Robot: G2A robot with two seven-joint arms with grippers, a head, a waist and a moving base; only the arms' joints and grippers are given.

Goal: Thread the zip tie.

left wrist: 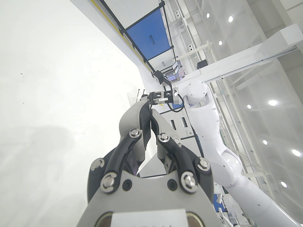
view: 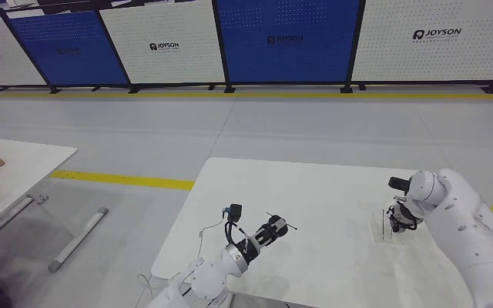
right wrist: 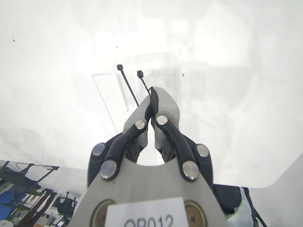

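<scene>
The left claw (view: 279, 225) is pinched shut on what I take for a crosswise zip tie (view: 291, 226), a thin strip sticking out either side of its tip. Held at one spot, it could swivel and spoil the aim. Well off to that claw's right, the right claw (right wrist: 151, 95) is closed on an upright zip tie (right wrist: 143, 80) a little below its head, in a clear stand (right wrist: 106, 90). A spare zip tie (right wrist: 126, 83) stands just beside this claw, so a skewed pull could drag it or tip the stand. Bare table (view: 323, 192) between the claws leaves room to meet. The table's near edge lies behind each wrist.
</scene>
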